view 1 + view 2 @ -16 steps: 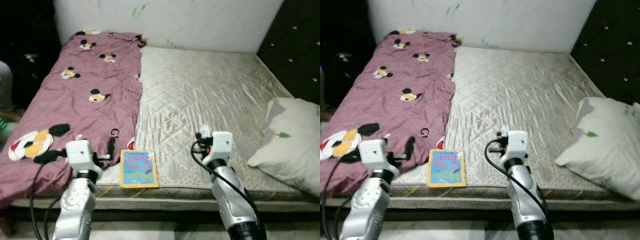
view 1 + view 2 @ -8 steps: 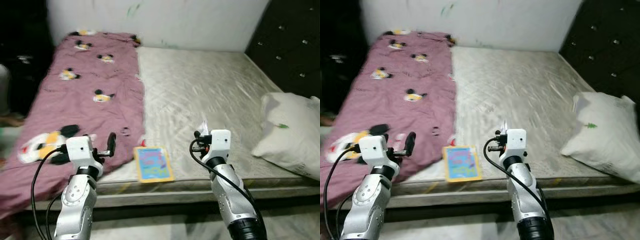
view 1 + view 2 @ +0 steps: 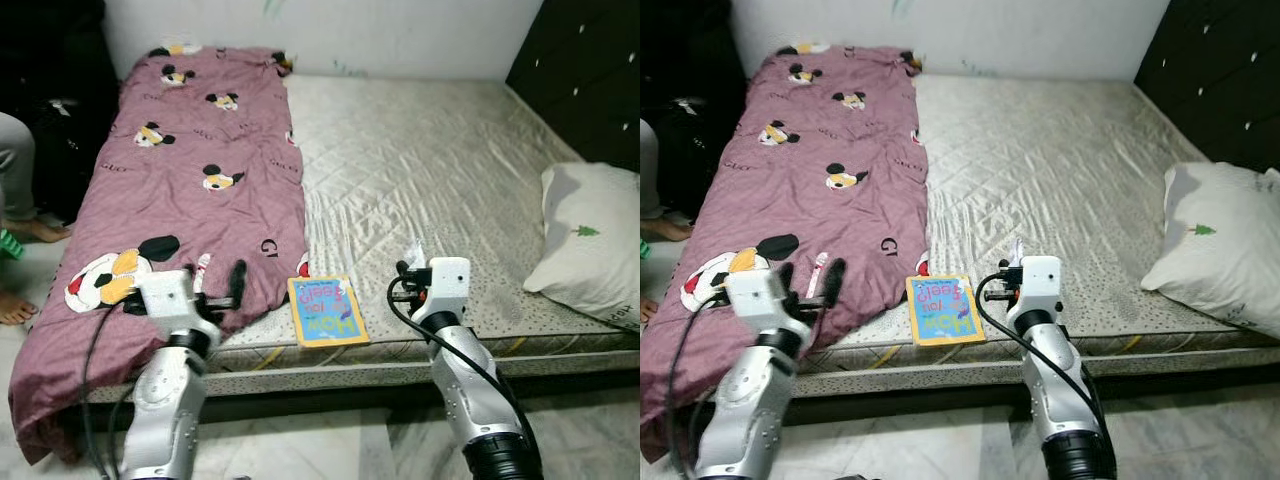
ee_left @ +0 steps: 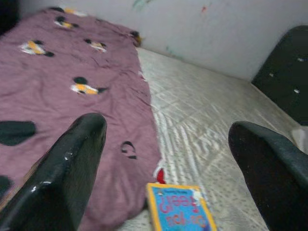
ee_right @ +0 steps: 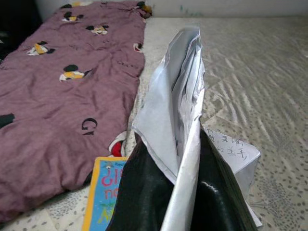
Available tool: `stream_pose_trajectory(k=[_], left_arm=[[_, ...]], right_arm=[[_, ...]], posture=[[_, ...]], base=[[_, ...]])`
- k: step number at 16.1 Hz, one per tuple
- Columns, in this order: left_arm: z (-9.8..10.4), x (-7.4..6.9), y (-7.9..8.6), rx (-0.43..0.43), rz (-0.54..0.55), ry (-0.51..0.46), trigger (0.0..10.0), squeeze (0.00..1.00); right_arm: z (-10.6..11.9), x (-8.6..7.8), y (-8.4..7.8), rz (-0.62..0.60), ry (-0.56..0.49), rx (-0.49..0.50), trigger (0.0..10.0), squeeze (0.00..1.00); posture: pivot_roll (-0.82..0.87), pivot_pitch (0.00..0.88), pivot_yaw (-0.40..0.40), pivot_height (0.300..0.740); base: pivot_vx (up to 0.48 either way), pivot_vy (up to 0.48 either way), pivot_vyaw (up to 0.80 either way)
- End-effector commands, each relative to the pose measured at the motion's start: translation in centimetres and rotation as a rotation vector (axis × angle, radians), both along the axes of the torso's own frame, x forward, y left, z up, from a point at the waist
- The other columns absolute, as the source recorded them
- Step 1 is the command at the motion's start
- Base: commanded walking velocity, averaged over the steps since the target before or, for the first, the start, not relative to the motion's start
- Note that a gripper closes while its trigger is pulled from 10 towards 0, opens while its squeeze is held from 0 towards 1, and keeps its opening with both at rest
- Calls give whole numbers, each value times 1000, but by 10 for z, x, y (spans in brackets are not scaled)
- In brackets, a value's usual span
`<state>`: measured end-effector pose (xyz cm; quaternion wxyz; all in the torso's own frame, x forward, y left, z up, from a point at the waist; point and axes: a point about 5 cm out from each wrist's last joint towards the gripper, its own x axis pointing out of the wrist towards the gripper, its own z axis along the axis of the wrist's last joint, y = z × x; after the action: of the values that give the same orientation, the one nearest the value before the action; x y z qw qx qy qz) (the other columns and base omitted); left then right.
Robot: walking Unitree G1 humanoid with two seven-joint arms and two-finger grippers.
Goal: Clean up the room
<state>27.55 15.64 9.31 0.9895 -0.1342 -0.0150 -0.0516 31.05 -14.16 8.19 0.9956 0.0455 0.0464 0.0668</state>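
Robot at the foot edge of a bed, paper pinched in the right gripper, left gripper spread wide.

On the far left a person's feet [image 3: 14,265] stand on the floor beside the bed. The maroon blanket [image 3: 170,190] drapes over the mattress [image 3: 440,160] edge, the left gripper [image 3: 218,288] above its hem, fingers apart, holding nothing. The book [image 3: 326,311] lies at the mattress edge between the arms. The right gripper [image 5: 178,192] is clamped on crumpled white paper [image 5: 175,106] just right of the book. A pillow [image 3: 590,250] lies far right; bare mattress stretches between.
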Motion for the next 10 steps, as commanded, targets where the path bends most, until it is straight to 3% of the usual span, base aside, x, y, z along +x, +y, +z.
stream_pose_trajectory(k=[1, 9, 10], left_arm=[[3, 2, 0, -3, -14, -5, 10000, 0], [3, 2, 0, 10, -37, 5, 10000, 0], [2, 3, 1, 21, -21, 23, 10000, 0]], right_arm=[[3, 3, -1, -6, -1, 4, 10000, 0], [4, 4, 1, -3, -1, 17, 10000, 0], [4, 4, 1, -2, 0, 18, 10000, 0]], posture=[[-50, 128, -57, 740], [-42, 136, -54, 740], [-39, 137, -54, 740]], base=[[341, 0, 0], [367, 0, 0], [0, 0, 0]])
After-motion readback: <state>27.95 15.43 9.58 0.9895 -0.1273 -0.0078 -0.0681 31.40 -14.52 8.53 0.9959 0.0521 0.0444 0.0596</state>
